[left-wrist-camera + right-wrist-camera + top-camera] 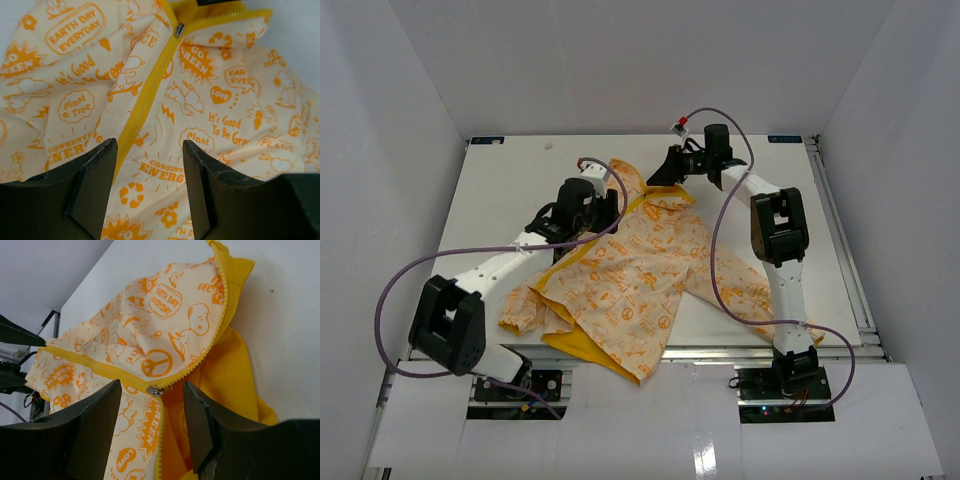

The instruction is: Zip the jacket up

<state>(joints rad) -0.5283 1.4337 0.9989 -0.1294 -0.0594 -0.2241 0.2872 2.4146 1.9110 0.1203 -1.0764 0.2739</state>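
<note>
Both grippers are partly open: the left gripper hangs over the closed zip of the jacket, which lies spread on the table between the arms, and the right gripper has the slider lined up between its fingers near the zip's top. Best bet is probably the left pinning cloth below the slider to keep it taut while the right nips the pull and drags straight along the zip.

White links, blk joints, purple cables — dark end effector fingers
</note>
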